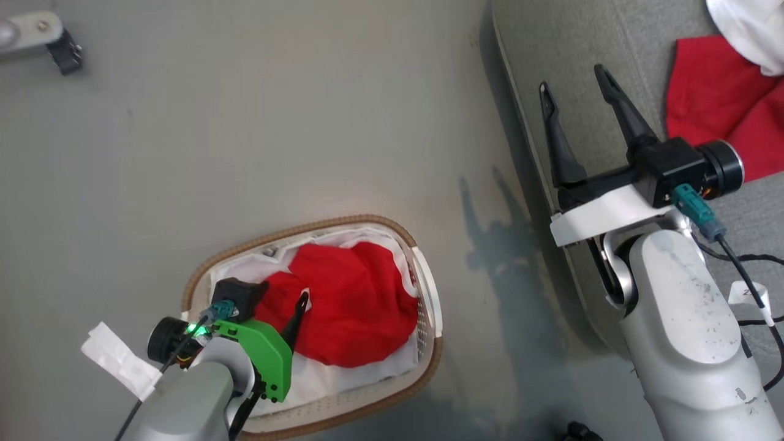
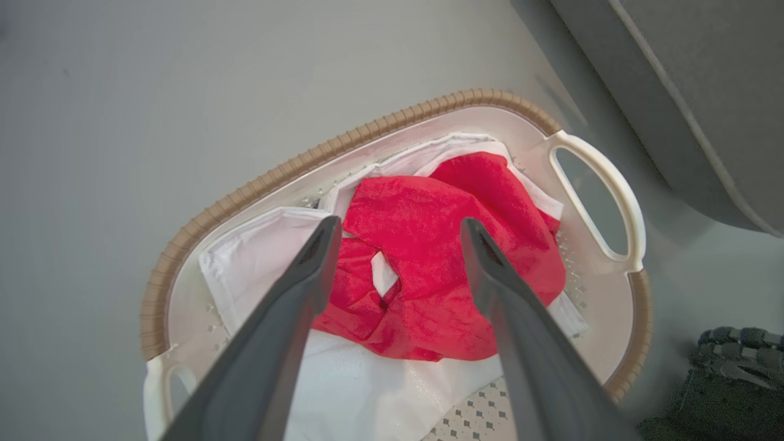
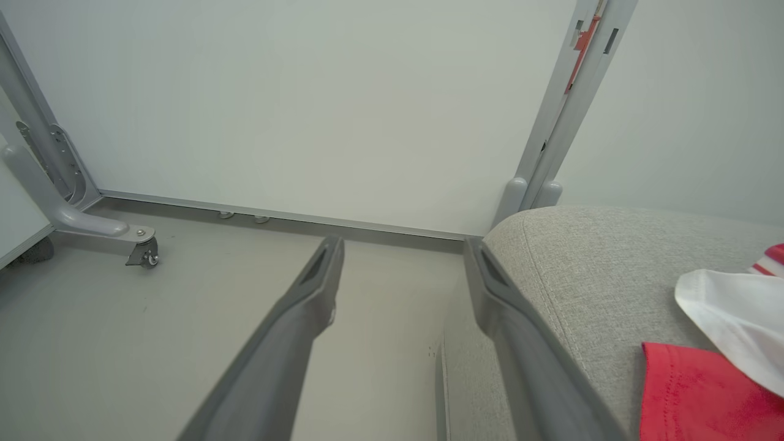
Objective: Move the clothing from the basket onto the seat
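Observation:
The basket [image 1: 318, 225] stands on the grey floor with plain red clothing [image 1: 355, 306] bunched on its white liner. My left gripper [image 1: 278, 303] hangs just above that pile, open; in the left wrist view its fingers straddle the red clothing [image 2: 422, 245] inside the basket [image 2: 343, 144] without touching it. My right gripper [image 1: 572, 79] is open and holds nothing above the left edge of the seat [image 1: 588, 37]. Another red garment [image 1: 716, 98] lies on the seat beside a white cloth [image 1: 753, 24]. The right wrist view shows the seat [image 3: 588, 269], red garment [image 3: 698, 398] and right gripper [image 3: 401, 245].
A grey frame leg with a caster [image 3: 104, 226] stands on the floor by the wall, and an upright post [image 3: 569, 104] rises behind the seat. Cables [image 1: 753, 263] trail by my right forearm. A dark object [image 2: 729, 367] sits on the floor right of the basket.

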Controlling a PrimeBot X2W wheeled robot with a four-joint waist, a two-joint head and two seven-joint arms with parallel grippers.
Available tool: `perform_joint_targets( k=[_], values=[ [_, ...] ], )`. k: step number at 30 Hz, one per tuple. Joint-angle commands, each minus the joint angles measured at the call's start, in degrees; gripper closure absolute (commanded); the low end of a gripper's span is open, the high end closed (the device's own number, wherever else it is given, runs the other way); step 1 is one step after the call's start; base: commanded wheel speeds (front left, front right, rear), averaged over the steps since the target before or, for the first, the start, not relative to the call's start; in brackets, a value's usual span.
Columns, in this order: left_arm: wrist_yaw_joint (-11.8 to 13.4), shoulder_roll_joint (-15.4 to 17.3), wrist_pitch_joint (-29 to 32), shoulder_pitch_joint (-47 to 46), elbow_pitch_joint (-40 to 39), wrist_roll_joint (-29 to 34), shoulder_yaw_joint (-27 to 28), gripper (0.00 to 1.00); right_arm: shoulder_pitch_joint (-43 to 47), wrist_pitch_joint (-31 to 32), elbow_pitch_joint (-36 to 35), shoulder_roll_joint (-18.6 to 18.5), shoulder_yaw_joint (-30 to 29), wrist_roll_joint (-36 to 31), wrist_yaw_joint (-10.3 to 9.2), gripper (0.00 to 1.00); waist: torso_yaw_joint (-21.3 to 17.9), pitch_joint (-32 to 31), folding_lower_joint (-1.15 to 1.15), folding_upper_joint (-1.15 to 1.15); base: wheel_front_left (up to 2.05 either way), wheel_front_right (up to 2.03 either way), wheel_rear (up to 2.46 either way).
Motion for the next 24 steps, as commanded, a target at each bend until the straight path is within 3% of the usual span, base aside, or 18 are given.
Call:
perform_joint_targets(
  k=[1,10,24],
  values=[
    [0.01,1.43,0.58,-2.07,0.53,-1.19,-1.57,0.0,-0.97,-0.26,-0.78,-0.17,0.24,0.73,-0.08,0.0,-3.42,7.26,0.0,0.0,0.0,0.0,0.0],
    [0.02,4.85,4.49,-8.0,3.25,-7.67,-12.48,0.0,-2.16,-0.26,-4.99,-0.12,1.16,0.89,-0.08,0.0,-6.13,15.15,0.0,0.0,0.0,0.0,0.0],
    [0.02,5.12,6.13,-16.1,8.05,-9.4,-24.23,0.0,-2.28,-0.26,-9.03,-0.13,1.77,2.5,-0.08,0.0,-8.27,22.6,0.0,0.0,0.0,0.0,0.0]
  ],
)
